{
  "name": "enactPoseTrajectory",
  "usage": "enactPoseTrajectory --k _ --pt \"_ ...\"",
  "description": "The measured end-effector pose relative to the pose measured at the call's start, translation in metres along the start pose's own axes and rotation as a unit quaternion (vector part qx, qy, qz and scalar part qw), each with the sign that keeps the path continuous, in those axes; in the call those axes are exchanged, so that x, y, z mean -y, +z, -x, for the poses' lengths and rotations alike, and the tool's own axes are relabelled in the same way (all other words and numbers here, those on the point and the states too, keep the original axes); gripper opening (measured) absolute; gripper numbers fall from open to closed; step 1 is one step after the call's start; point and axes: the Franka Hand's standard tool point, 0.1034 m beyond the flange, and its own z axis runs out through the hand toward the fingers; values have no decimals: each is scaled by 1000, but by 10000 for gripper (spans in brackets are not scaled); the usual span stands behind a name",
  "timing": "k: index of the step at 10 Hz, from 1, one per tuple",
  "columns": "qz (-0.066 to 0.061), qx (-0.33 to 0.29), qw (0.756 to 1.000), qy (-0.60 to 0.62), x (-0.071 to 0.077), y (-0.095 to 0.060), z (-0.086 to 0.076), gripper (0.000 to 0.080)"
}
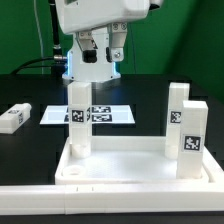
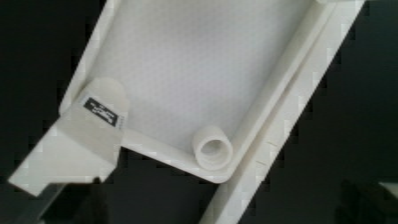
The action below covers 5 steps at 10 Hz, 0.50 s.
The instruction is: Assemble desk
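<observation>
The white desk top (image 1: 140, 165) lies tray-side up at the front of the exterior view. Three tagged white legs stand upright in it: one at the left (image 1: 79, 115) and two at the right (image 1: 177, 112) (image 1: 194, 138). A fourth leg (image 1: 14, 117) lies loose on the table at the exterior view's left. My gripper (image 1: 102, 50) hangs above the left standing leg, open and empty. The wrist view shows the tray's inside (image 2: 196, 70), a tagged leg (image 2: 86, 125) and an empty round corner socket (image 2: 217, 148). My fingers show there too.
The marker board (image 1: 100, 115) lies flat behind the desk top. A long white border bar (image 1: 110, 200) runs along the table's front edge. A green wall stands behind the black table.
</observation>
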Motion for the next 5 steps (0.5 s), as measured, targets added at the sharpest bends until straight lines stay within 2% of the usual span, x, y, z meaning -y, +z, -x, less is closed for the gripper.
enactPoseTrajectory --k 1,2,3,4,5 --pt "-2 -4 998 -58 -2 1 -3 649" --pt "-2 -14 992 -123 -16 6 -9 649" --pt "4 -8 987 -162 -35 8 -10 649" --pt "8 -2 971 -241 -55 7 -13 649" --pt "13 6 946 -323 -91 7 -27 649"
